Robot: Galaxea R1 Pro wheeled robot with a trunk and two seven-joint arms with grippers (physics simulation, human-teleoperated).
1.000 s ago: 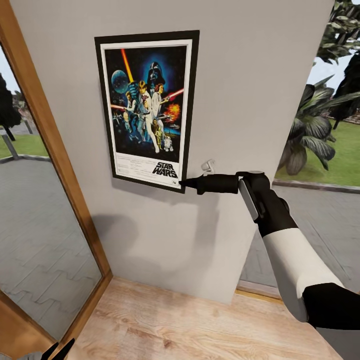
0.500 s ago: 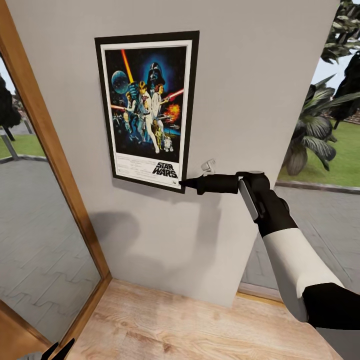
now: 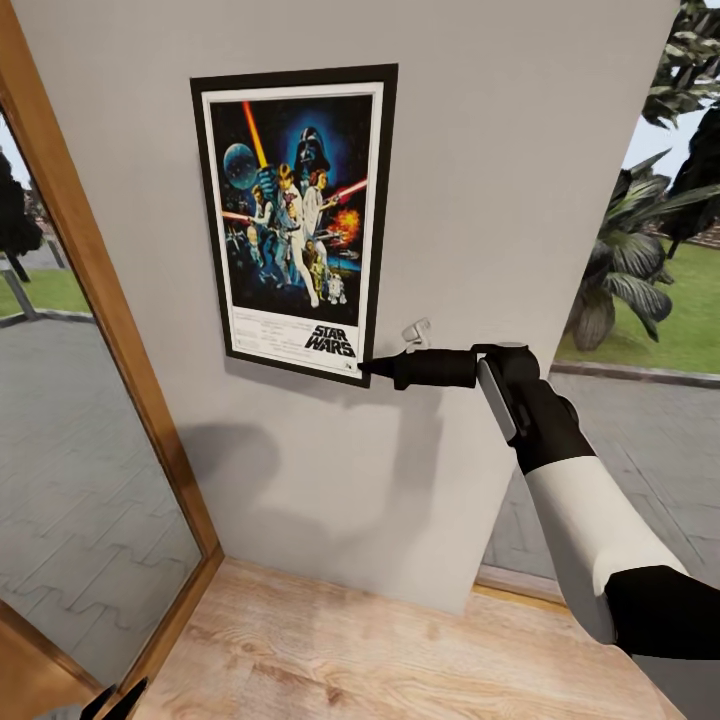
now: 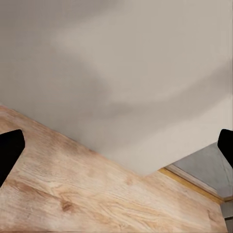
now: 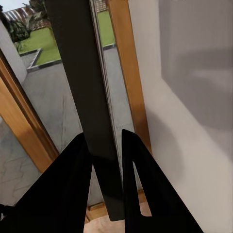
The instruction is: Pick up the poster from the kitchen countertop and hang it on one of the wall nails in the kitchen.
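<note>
On wall (image 3: pixel 520 150): 1 poster (image 3: pixel 295 215), right gripper (image 3: pixel 366 367) pinching corner.

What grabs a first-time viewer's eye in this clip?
The colourful poster stands out against the plain grey wall, beside a wood-framed glass door. The right end effector pinches the poster's lower right corner; the right wrist view shows its fingers on either side of the thin black frame edge.

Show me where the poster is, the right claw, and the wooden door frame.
poster (image 3: pixel 292 215): head view, middle of the artwork.
right claw (image 3: pixel 365 367): head view, fingertips at the poster's lower corner.
wooden door frame (image 3: pixel 110 310): head view, its upright post.
</note>
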